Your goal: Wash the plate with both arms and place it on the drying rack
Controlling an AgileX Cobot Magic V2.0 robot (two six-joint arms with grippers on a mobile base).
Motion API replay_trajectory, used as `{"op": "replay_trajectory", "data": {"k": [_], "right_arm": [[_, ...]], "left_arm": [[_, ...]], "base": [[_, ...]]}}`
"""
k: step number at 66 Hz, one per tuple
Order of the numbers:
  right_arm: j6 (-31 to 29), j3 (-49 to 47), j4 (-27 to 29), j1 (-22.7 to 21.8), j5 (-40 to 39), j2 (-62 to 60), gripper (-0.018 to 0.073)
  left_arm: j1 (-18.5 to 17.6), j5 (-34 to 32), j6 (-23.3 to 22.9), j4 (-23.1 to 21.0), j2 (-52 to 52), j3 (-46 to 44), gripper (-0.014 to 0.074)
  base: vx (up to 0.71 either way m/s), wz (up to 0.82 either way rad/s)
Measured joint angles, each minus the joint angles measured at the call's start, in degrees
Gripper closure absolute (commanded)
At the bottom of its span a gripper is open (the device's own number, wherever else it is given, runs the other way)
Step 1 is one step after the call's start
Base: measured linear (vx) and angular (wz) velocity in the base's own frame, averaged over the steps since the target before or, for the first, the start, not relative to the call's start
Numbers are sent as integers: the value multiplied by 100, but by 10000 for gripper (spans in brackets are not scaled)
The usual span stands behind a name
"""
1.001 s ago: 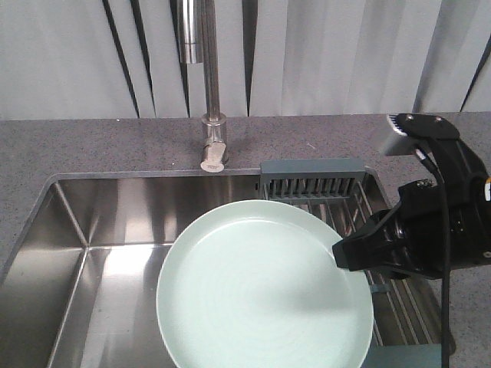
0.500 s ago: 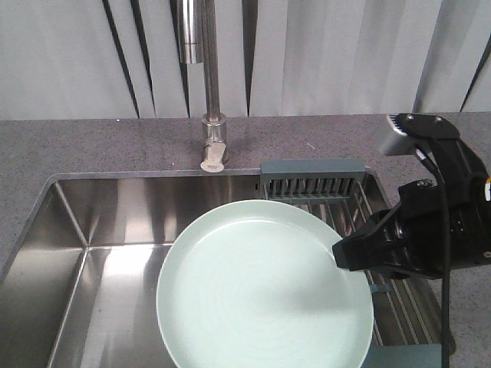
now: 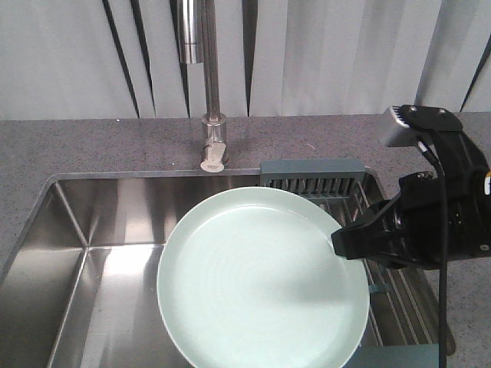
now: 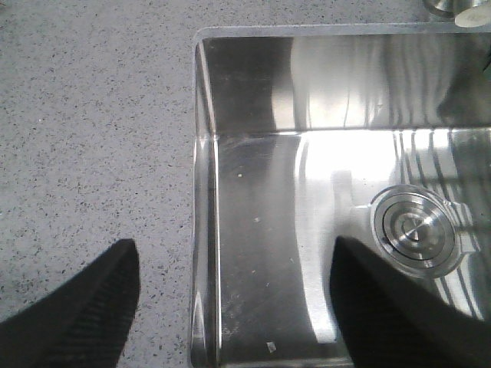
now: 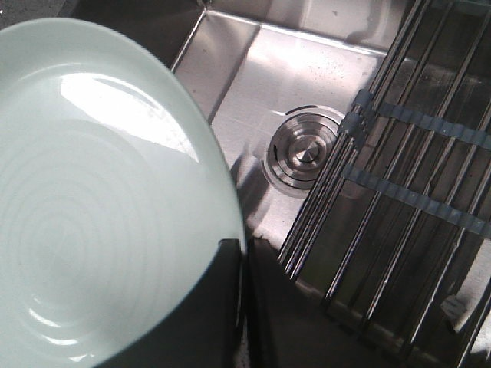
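The pale mint-green plate (image 3: 261,280) hangs over the steel sink, held by its right rim. My right gripper (image 3: 341,245) is shut on that rim; in the right wrist view the plate (image 5: 100,199) fills the left and the gripper (image 5: 242,253) pinches its edge. The drying rack (image 3: 314,184), steel rods with grey-blue bars, sits in the sink's right part behind and beside the plate; its rods (image 5: 399,192) show right of the fingers. My left gripper (image 4: 234,276) is open and empty above the sink's left edge, out of the front view.
A tall steel faucet (image 3: 209,84) stands behind the sink. The sink basin (image 3: 100,230) lies under the plate, with a round drain (image 4: 414,230) on its floor, also seen in the right wrist view (image 5: 303,153). Grey speckled counter (image 4: 84,123) surrounds it.
The right arm has shifted slightly towards the faucet, and the plate has tilted and moved a little with it. The rest is unchanged.
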Motion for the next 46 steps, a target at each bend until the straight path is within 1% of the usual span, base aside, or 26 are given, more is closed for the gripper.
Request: {"op": "replay_trajectory", "data": {"k": [5, 12, 19, 25, 35, 46], "right_arm": [[-56, 0, -12, 0, -10, 0, 568], [-348, 0, -15, 0, -10, 80, 568], [-600, -26, 5, 12, -10, 409, 566], [-725, -161, -40, 149, -38, 827, 566], [-776, -773, -82, 549, -147, 1574, 566], [-784, -1753, -152, 811, -200, 2531, 566]], "left_arm": [[0, 0, 0, 0, 0, 0, 101], [0, 0, 0, 0, 0, 0, 101], [0, 0, 0, 0, 0, 0, 101], [0, 0, 0, 0, 0, 0, 101], [0, 0, 0, 1, 0, 0, 101], [0, 0, 0, 1, 0, 0, 101]], "base": [[0, 0], [0, 0], [0, 0], [0, 0], [0, 0], [0, 0]]}}
